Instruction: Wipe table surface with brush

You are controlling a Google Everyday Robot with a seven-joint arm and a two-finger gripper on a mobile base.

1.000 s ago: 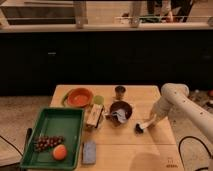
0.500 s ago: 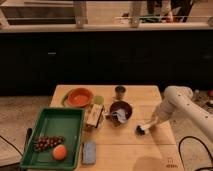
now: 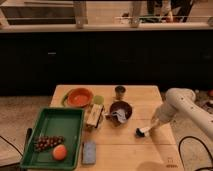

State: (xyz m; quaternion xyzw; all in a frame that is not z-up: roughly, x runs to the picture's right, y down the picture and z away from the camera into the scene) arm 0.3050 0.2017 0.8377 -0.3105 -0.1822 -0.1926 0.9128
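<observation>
gripper low over right part of table surface, clamped on pale handle of brush | brush tilted, dark bristle head down on the wood, right of bowl | green tray at left edge

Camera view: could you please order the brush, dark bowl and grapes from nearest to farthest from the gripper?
Gripper is over the table's right side.
1. Brush, directly at its tip.
2. Dark bowl, mid-table, to its left.
3. Grapes, in the green tray, far left.
</observation>
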